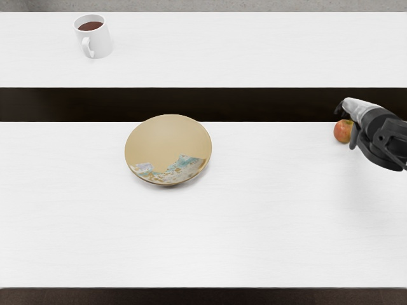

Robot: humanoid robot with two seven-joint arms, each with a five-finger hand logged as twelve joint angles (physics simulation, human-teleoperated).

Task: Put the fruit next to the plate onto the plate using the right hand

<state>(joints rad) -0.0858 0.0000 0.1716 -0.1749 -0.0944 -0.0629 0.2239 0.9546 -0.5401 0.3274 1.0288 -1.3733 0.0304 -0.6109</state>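
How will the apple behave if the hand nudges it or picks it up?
The apple looks round, so a nudge would probably roll it along the table. Its skin appears smooth, so it may slip in a loose hold. It looks small beside the right hand, so likely light to lift.

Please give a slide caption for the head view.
Right hand beside the apple, far right of the plate on the white table.

We found a white near table [254, 241] bearing a tan plate [168, 149], with an apple [342, 131] at the plate's three o'clock; a far table [254, 51] held a mug [93, 35] at eleven o'clock.
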